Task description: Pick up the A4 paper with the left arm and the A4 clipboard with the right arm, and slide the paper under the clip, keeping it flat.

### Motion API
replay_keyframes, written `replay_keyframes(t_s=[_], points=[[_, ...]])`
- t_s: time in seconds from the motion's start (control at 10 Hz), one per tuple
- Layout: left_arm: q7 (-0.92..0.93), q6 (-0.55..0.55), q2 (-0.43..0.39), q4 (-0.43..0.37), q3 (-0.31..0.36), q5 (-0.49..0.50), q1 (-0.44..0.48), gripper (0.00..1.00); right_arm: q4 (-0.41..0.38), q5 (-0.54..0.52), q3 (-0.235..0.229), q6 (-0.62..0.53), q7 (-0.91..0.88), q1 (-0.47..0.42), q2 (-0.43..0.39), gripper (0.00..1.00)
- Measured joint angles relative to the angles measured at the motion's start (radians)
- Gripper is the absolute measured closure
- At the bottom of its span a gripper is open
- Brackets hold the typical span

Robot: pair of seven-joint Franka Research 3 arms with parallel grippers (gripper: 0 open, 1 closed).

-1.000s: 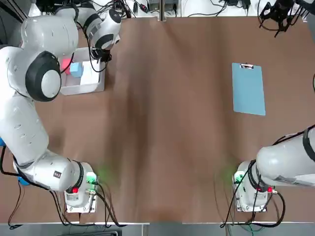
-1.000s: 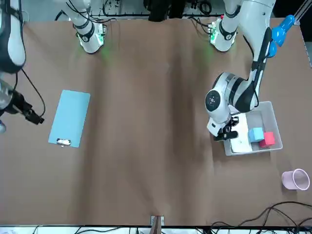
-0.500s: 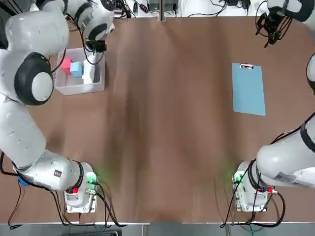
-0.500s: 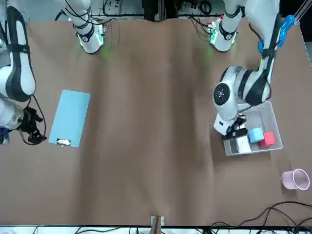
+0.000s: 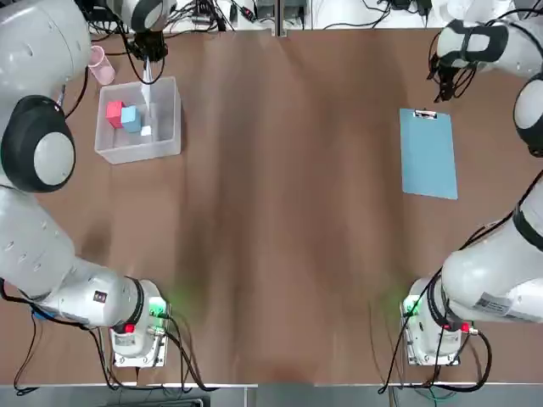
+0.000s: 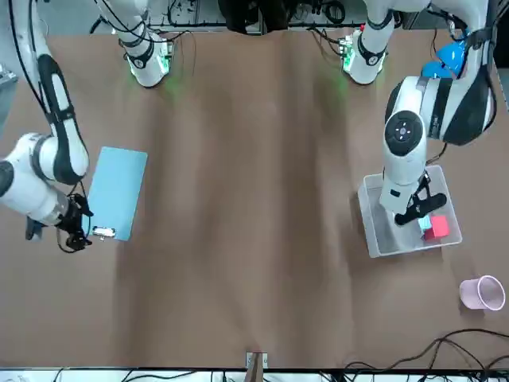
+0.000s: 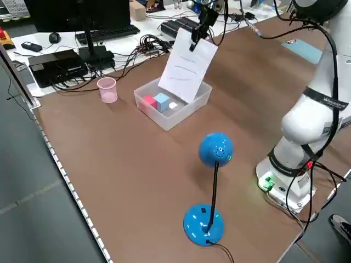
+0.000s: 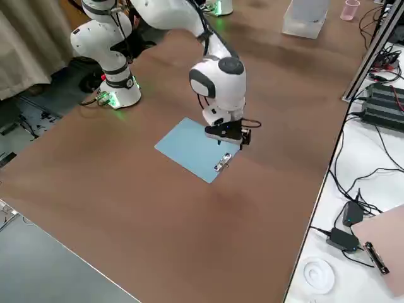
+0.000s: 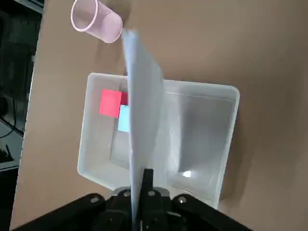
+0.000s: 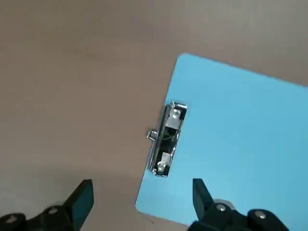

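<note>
The A4 paper [image 7: 188,66] hangs upright above the clear bin, white and slightly bowed. My left gripper [image 7: 196,33] is shut on its upper edge; in the left wrist view the paper [image 9: 144,120] shows edge-on rising from the gripper [image 9: 141,192]. The light-blue A4 clipboard [image 5: 428,157] lies flat at the table's right, its clip [image 5: 425,114] at the far short edge. My right gripper [image 5: 445,80] hovers open just beyond the clip end. In the right wrist view, the clip [image 10: 166,139] lies ahead of the spread fingers [image 10: 82,199], apart from them.
A clear plastic bin [image 5: 140,154] at the far left holds a red block [image 5: 114,112], a blue block [image 5: 131,119] and a small white block [image 5: 146,131]. A pink cup [image 5: 100,66] lies beside it. A blue desk lamp [image 7: 211,181] stands at the left edge.
My left gripper has shut on the paper and lifted it out of the bin, moving toward the far edge. My right gripper has come in from the far right corner toward the clip.
</note>
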Motion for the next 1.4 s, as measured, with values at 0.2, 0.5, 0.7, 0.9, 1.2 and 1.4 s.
replay_keyframes(t_s=[0.2, 0.5, 0.7, 0.9, 1.2, 1.4], points=[[0.0, -0.099, 0.002, 0.084, 0.0, -0.064, -0.001, 0.99, 0.0, 0.0, 0.0, 0.049, 0.048, 0.004, 0.059, 0.11], [0.004, -0.17, -0.001, 0.207, 0.005, -0.184, 0.037, 0.99, 0.001, 0.0, -0.004, 0.063, 0.061, -0.001, 0.094, 0.13], [0.007, -0.204, -0.003, 0.221, 0.005, -0.2, 0.053, 0.99, 0.001, 0.0, -0.007, 0.064, 0.061, -0.004, 0.096, 0.18], [0.003, -0.224, -0.004, 0.248, 0.008, -0.273, 0.058, 0.99, 0.001, 0.0, -0.009, 0.064, 0.064, -0.006, 0.107, 0.2], [-0.038, -0.272, -0.007, 0.31, 0.01, -0.346, 0.081, 0.99, 0.001, 0.0, -0.01, 0.071, 0.071, -0.008, 0.124, 0.21], [-0.117, -0.283, -0.017, 0.322, 0.011, -0.362, 0.082, 0.99, 0.001, 0.0, -0.012, 0.084, 0.072, -0.016, 0.128, 0.22]])
